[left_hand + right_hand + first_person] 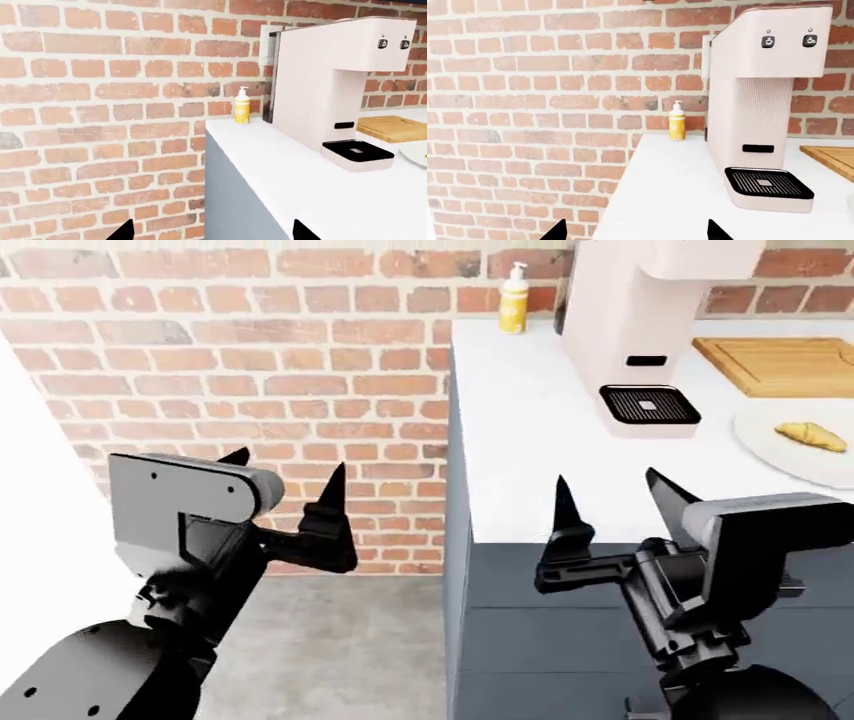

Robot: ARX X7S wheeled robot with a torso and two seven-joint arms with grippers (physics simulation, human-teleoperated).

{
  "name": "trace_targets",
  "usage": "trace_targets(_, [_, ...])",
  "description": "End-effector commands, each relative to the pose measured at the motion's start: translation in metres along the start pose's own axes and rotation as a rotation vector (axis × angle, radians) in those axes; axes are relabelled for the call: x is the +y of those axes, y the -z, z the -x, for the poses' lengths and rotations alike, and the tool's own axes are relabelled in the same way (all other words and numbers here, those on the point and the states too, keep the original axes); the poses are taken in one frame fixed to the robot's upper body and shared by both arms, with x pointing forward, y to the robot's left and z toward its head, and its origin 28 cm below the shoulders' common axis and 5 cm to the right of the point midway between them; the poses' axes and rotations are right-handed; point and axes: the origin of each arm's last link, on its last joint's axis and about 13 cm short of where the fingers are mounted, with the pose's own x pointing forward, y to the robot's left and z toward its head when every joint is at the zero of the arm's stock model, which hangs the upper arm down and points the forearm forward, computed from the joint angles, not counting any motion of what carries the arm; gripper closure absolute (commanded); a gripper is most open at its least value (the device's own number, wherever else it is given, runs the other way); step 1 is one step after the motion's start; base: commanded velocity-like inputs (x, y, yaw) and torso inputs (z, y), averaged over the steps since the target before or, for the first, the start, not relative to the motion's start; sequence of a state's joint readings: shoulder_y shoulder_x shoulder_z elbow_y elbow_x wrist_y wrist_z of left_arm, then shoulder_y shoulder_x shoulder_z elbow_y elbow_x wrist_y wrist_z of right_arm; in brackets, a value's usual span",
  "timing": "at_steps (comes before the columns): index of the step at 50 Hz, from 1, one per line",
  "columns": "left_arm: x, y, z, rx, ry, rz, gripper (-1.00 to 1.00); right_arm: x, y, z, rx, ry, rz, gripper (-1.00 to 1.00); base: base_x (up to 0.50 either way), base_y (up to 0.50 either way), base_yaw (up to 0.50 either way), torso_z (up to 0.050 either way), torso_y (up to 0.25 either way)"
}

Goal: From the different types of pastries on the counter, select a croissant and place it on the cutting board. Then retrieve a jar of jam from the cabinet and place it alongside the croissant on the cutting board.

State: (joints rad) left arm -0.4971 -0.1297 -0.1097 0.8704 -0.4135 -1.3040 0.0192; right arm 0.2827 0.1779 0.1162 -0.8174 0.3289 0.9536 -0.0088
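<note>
**A:** Grippers first, since they sit nearest. Where do they stand?

**B:** The left gripper (283,480) hangs off the table's end, in front of the red brick wall (240,360), its black pointed fingers (331,502) spread wide with nothing between them. The right gripper (617,502) is level with the front edge of the white smooth table (521,440), fingers likewise parted and empty.

**A:** And beyond them?

**B:** A pale pink coffee machine with a black drip tray (641,330) stands on the table, and past it, by the wall, a yellow pump bottle with a white top (514,300).

**A:** The pastry?

**B:** The small golden-tan ridged croissant (810,435) lies on a round cream plate (787,462) at the right edge of the head view. Behind the plate is the rectangular light-brown wooden cutting board (781,365), bare where it shows.

**A:** So progress?

**B:** By my reading, nothing is done. The croissant is not yet picked up, and no jam jar is in view. Both placements remain.
</note>
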Motion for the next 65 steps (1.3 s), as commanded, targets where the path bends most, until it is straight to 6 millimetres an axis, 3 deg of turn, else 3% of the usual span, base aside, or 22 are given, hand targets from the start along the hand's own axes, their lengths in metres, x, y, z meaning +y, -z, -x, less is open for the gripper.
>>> trace_targets(1, [0.002, -0.023, 0.004, -0.014, 0.032, -0.044, -1.0, -0.007, -0.028, 0.007, -0.043, -0.038, 0.028, -1.0, 0.14, -0.5, 0.0, 0.05, 0.0])
trace_targets(5, [0.003, -0.038, 0.002, -0.049, 0.028, -0.048, -1.0, -0.011, -0.036, 0.012, -0.055, -0.042, 0.027, -1.0, 0.15, -0.5, 0.0, 0.05, 0.0])
trace_targets(13, [0.006, -0.044, 0.003, -0.075, 0.009, -0.058, -1.0, -0.016, -0.04, 0.016, -0.061, -0.03, 0.002, -1.0, 0.15, -0.5, 0.0, 0.05, 0.0])
trace_targets(32, [0.002, -0.034, 0.004, -0.071, -0.002, -0.07, -1.0, -0.02, -0.048, 0.021, -0.059, -0.011, 0.017, -1.0, 0.15, -0.5, 0.0, 0.05, 0.0])
trace_targets(54, [0.001, -0.036, 0.004, -0.073, 0.012, -0.066, -1.0, -0.022, -0.055, 0.024, -0.093, -0.005, 0.009, -1.0, 0.15, -0.5, 0.0, 0.05, 0.0])
trace_targets(65, [0.002, -0.041, 0.005, -0.08, 0.014, -0.068, -1.0, -0.021, -0.057, 0.023, -0.098, -0.023, 0.014, -1.0, 0.15, -0.5, 0.0, 0.011, 0.0])
